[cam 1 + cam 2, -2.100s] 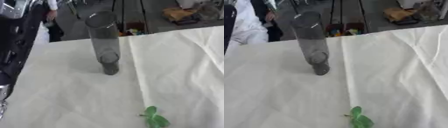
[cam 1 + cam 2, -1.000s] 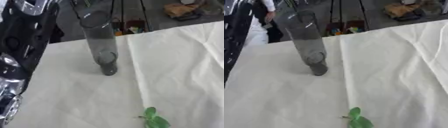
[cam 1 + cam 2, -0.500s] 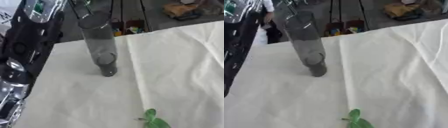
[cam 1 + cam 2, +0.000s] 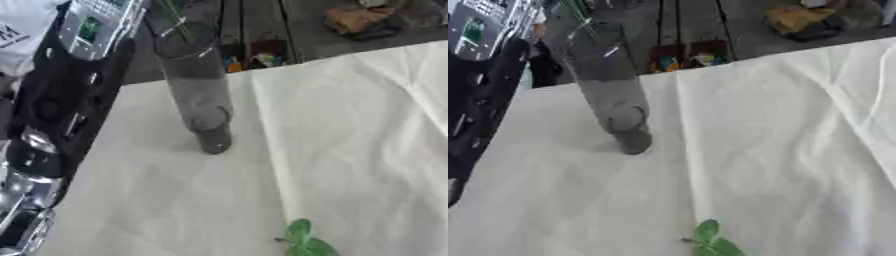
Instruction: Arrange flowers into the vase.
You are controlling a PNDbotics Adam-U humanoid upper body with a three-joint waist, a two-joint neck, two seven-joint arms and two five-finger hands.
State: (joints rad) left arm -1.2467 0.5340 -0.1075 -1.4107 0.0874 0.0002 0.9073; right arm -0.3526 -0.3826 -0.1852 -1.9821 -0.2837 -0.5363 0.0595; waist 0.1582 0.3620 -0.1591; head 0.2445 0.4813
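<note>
A tall clear grey glass vase point(image 4: 197, 95) stands upright on the white cloth at the left of the middle. A thin green stem point(image 4: 178, 22) slants down from the top edge to the vase's mouth; what holds it is out of the picture. My left arm point(image 4: 61, 115), black with silver parts, rises along the left side and ends in a silver wrist panel point(image 4: 92, 25) beside the vase's top. Its hand is cut off by the top edge. A sprig of green leaves point(image 4: 304, 242) lies on the cloth at the bottom edge. My right hand shows nowhere.
The white cloth point(image 4: 350, 150) covers the table, with creases running down its right half. Beyond the far edge are dark stand legs point(image 4: 689, 30), small coloured items point(image 4: 684, 57) and a brown object point(image 4: 798, 20) on the floor.
My left arm has come in from the left and come down beside the vase. A thin green stem now shows at the vase's mouth. The vase and the leaf sprig have stayed put.
</note>
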